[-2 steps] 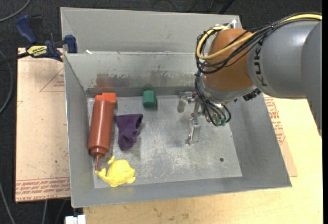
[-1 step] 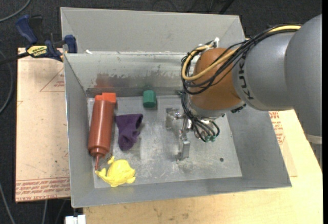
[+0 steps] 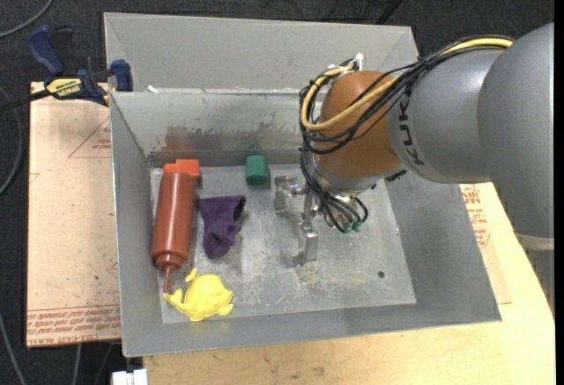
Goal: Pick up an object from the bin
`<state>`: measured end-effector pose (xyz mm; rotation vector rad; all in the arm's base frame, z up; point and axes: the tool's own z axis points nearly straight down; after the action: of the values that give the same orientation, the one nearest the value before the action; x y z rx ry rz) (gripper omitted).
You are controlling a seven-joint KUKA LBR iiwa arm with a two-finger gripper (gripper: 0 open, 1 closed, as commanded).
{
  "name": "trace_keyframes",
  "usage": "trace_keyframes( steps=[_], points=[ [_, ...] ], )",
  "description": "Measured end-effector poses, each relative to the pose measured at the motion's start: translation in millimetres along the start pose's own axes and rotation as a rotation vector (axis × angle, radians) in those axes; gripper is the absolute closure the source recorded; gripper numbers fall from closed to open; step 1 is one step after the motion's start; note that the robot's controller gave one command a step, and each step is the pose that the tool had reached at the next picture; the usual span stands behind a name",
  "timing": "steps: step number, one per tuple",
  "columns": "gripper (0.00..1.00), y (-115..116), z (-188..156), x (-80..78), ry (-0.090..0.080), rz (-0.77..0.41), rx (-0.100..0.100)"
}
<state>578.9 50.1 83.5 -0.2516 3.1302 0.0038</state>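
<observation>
My gripper [image 3: 295, 223] hangs low over the middle of the bin floor, its two metal fingers spread open with bare floor between them. A small green block [image 3: 256, 168] lies just up and left of it, near the back wall. Left of the fingers lies a crumpled purple thing [image 3: 220, 223], a short gap away. Further left, an orange-brown squeeze bottle [image 3: 174, 214] lies along the left wall with its nozzle towards the front. At the front left corner sits a yellow lumpy toy [image 3: 201, 295].
The arm with its orange cover and cables comes in from the right and hides the bin's back right part. Bare floor shows in front of the gripper and to its right.
</observation>
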Motion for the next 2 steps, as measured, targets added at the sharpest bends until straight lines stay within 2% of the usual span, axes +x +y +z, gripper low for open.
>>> trace_keyframes(
  steps=[1,2],
  points=[
    [0.0,5,-32,-23.5,0.003,-0.059,0.0],
    [0.0,44,-56,-18.2,-0.002,-0.009,0.001]
  ],
)
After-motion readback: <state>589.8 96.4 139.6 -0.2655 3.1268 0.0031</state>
